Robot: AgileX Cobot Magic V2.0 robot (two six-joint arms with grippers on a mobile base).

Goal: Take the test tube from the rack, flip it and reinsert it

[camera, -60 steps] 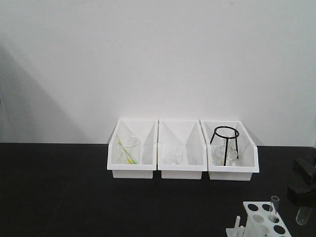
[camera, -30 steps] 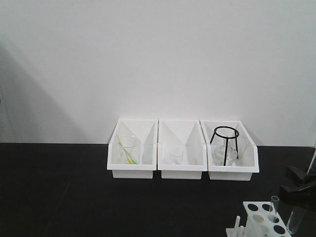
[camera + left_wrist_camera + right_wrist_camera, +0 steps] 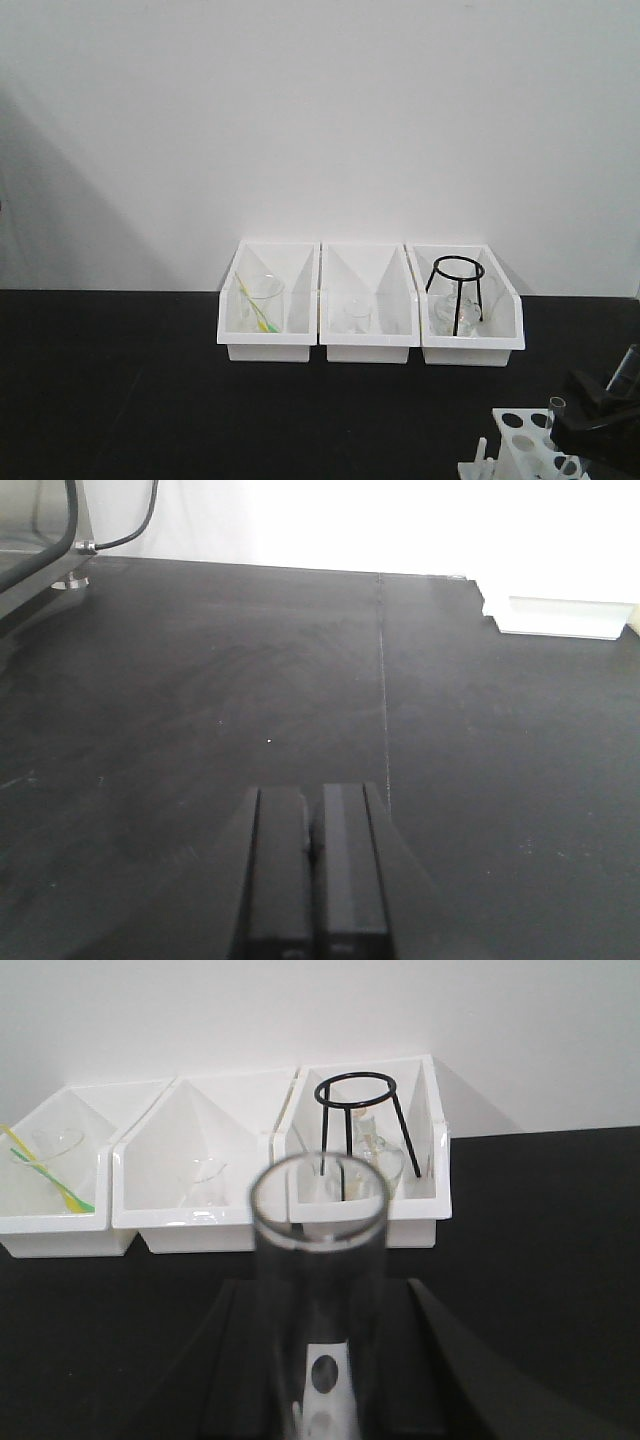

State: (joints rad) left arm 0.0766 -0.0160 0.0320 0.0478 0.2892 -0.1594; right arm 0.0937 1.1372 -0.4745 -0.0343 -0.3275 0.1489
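My right gripper (image 3: 598,422) is shut on a clear test tube (image 3: 626,366) at the table's front right. The tube sticks up tilted out of the jaws, and its lower part is hidden behind the gripper. In the right wrist view the tube's open rim (image 3: 318,1196) faces the camera between the fingers of the right gripper (image 3: 325,1305). The white rack (image 3: 522,437) stands just left of and below the gripper, and part of it shows through the tube (image 3: 323,1380). A second tube (image 3: 554,416) stands upright in the rack. My left gripper (image 3: 312,815) is shut and empty over the black table.
Three white open-front bins stand at the back wall. The left bin (image 3: 232,318) holds a beaker with a yellow-green stick, the middle bin (image 3: 368,350) holds a small beaker, and the right bin (image 3: 505,305) holds a black tripod stand (image 3: 457,290) and glassware. A seam (image 3: 383,680) runs across the table.
My right gripper has moved down and to the left with the tube, closer to the rack. The tube's upper end still points up above the gripper.
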